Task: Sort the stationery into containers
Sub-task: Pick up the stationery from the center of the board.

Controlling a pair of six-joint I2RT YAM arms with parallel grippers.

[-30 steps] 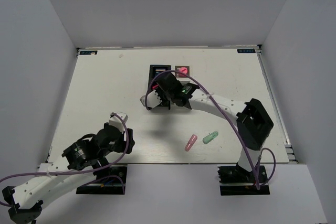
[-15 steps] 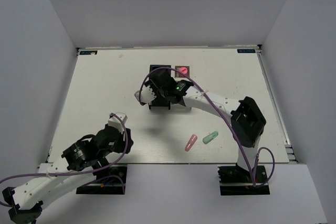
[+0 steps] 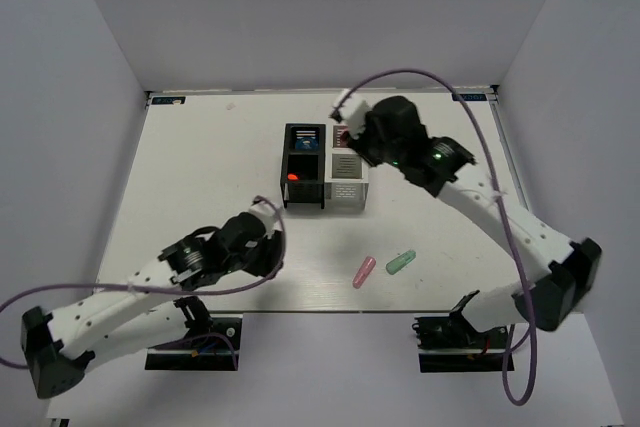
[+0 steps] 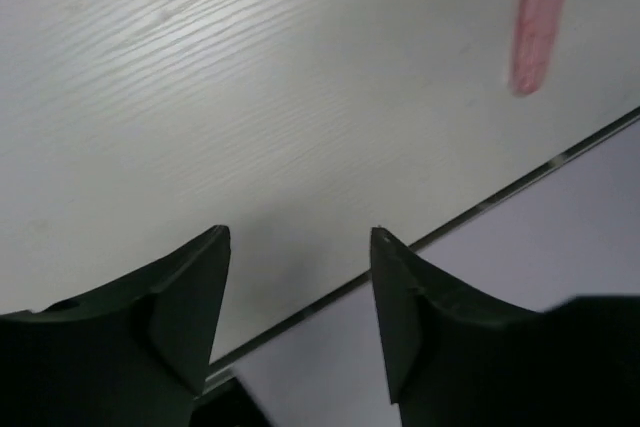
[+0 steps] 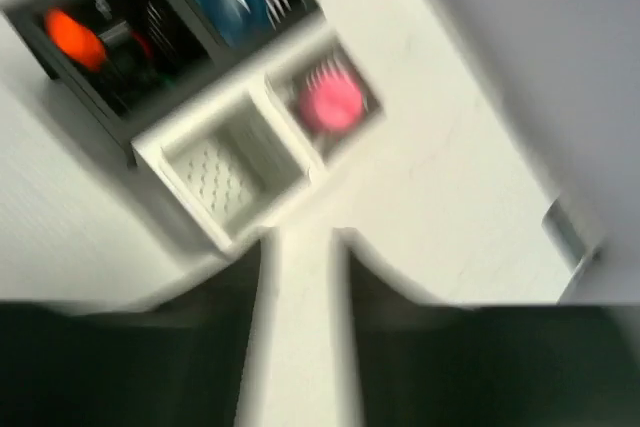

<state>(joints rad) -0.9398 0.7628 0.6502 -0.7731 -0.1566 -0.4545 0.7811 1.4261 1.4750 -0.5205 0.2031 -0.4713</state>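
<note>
The black organiser [image 3: 305, 169] holds a blue pot [image 3: 306, 141] in its far cell and an orange-capped marker [image 3: 293, 176] in its near cell. The joined white organiser [image 3: 348, 179] holds a pink tube [image 5: 332, 102] in its far cell; its near cell [image 5: 225, 172] is empty. A pink capsule [image 3: 364, 271] and a mint capsule [image 3: 401, 261] lie on the table near the front edge. My right gripper [image 3: 362, 139] hovers over the white organiser's far right side, open a little and empty [image 5: 300, 247]. My left gripper [image 3: 274, 249] is open and empty [image 4: 300, 247], left of the pink capsule [image 4: 538, 22].
The table's front edge [image 4: 500, 197] runs just below the left gripper. White walls enclose the table on three sides. The right arm's purple cable [image 3: 420, 75] arcs above the far edge. The right wrist view is blurred.
My right gripper has pulled out of the black organiser and swung up and to the far right. My left arm has stretched forward and right along the front edge.
</note>
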